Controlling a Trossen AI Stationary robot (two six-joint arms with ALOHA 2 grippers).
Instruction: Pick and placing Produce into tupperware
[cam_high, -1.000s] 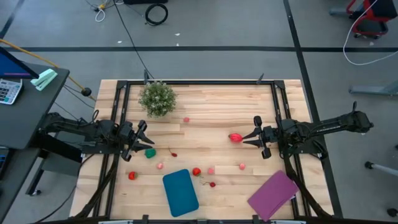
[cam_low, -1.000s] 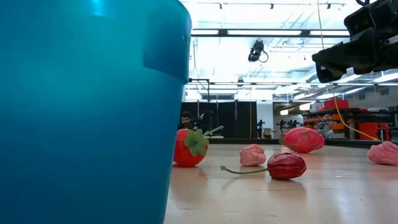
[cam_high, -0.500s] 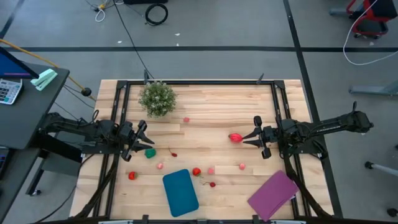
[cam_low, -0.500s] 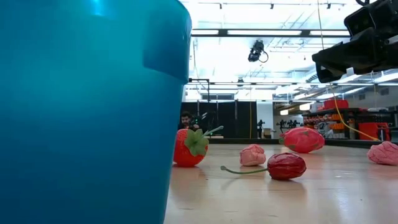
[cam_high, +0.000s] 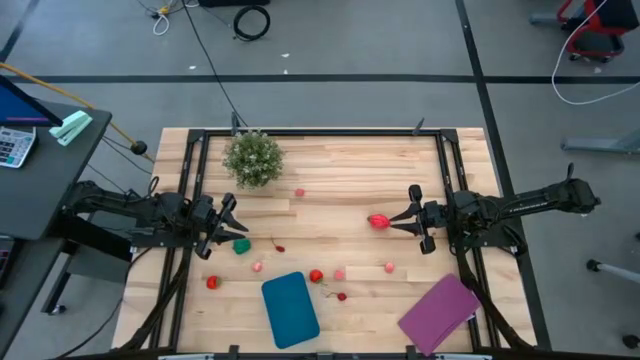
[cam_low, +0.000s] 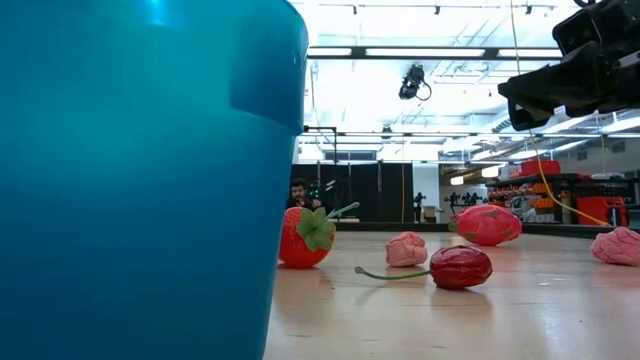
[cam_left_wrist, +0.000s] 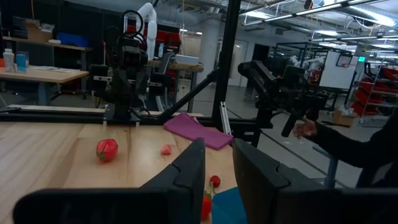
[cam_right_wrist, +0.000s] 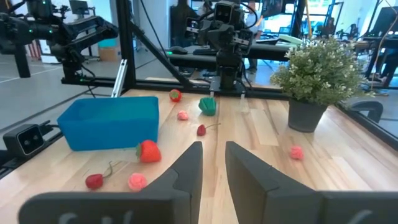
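Note:
Small produce lies scattered on the wooden table: a large red piece (cam_high: 378, 221), a green one (cam_high: 242, 246), a strawberry (cam_high: 316, 275), cherries (cam_high: 342, 296) and pink pieces (cam_high: 389, 267). The teal tupperware (cam_high: 290, 308) rests flat near the near edge, and its wall (cam_low: 140, 180) fills the left of the low view. My left gripper (cam_high: 234, 218) hovers open at the table's left, just beyond the green piece. My right gripper (cam_high: 402, 215) hovers open at the right, raised above the table, beside the large red piece (cam_low: 487, 225).
A bushy potted plant (cam_high: 252, 157) stands at the far left. A flat purple rectangle (cam_high: 440, 312) lies at the near right corner. More produce sits near the tupperware: a red strawberry (cam_high: 212, 283) and a pink piece (cam_high: 257, 266). Black frame rails run along both table sides.

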